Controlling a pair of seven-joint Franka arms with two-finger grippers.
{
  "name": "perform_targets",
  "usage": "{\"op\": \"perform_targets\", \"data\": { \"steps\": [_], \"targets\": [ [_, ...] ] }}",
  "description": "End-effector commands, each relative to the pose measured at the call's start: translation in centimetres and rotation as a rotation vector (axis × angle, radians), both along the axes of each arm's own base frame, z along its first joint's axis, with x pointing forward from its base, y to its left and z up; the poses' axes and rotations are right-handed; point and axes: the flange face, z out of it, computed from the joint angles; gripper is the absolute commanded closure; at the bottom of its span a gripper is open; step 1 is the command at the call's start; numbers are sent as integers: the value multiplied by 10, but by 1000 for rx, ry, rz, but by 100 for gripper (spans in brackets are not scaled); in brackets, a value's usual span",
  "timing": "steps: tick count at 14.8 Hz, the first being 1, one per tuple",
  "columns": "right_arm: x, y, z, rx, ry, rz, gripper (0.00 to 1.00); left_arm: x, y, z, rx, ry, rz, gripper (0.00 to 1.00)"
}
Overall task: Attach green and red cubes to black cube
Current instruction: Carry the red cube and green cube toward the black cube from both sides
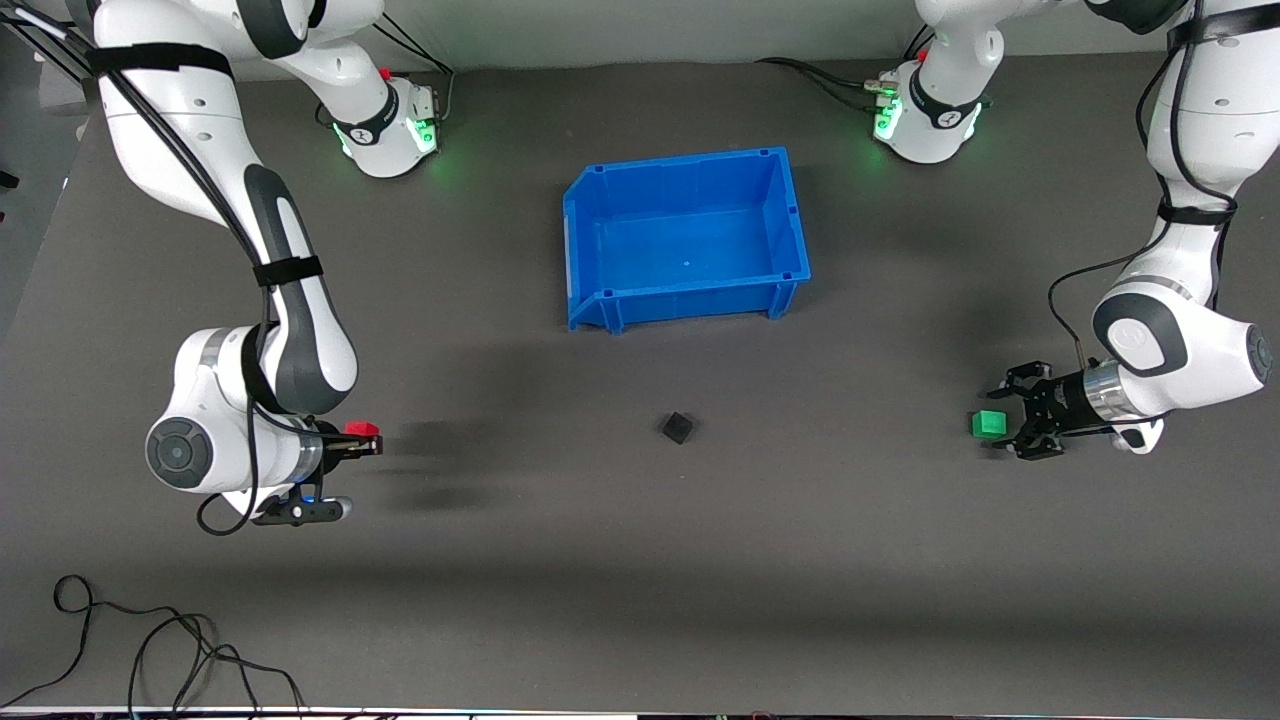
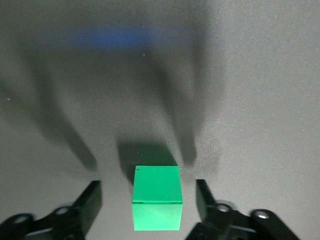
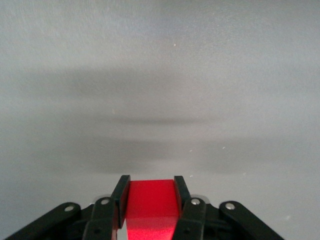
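- A dark grey table (image 1: 640, 600) is seen from above, with a robot arm reaching in from each end.
- An empty blue bin (image 1: 590, 215) is set near the robots' bases; it plays no part at this moment.
- The black cube (image 1: 677, 428) is placed alone mid-table, nearer the front camera than the bin and well apart from both grippers.
- The red cube (image 1: 362, 430) is pinched between the jaws of the right gripper (image 1: 360, 441), and appears to be lifted over the table at the right arm's end.
- The green cube (image 1: 989, 424) is seen on the table at the left arm's end, between the spread jaws of the left gripper (image 1: 1008, 424); a gap is visible on each side.
- The step in hand is judged to be the grasping of the green cube.
- Next, the left jaws are to be closed on it, and then both cubes carried inward to the black cube.
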Motion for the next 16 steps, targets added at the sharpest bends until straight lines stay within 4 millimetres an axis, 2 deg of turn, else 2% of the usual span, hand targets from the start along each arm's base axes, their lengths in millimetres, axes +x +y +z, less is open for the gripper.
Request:
{"op": "perform_targets", "data": {
  "steps": [1, 2, 4, 6, 7, 10, 12, 14, 16],
  "targets": [
    [-7, 44, -2, -67, 37, -231, 100, 3, -1, 9, -8, -23, -5, 83],
    [-13, 66, -3, -102, 54, -323, 100, 5, -2, 15, -11, -25, 2, 86],
    [-30, 135, 0, -183, 55, -521, 100, 14, 3, 28, -13, -44, 12, 90],
    [-45, 202, -5, -239, 43, -696, 100, 22, 7, 47, -50, -29, 19, 94],
    [-47, 220, -9, -251, 50, -757, 100, 29, 7, 60, -71, -22, 18, 94],
    [-38, 251, -31, -118, 226, -970, 100, 54, 3, 103, -109, 36, 111, 95],
    [-29, 263, -47, -54, 313, -1058, 100, 64, -11, 118, -113, 67, 173, 95],
    [-25, 269, -64, -94, 290, -1103, 100, 68, -38, 127, -111, 84, 187, 95],
    [-26, 271, -65, -126, 259, -1110, 100, 71, -77, 127, -100, 108, 183, 95]
  ]
}}
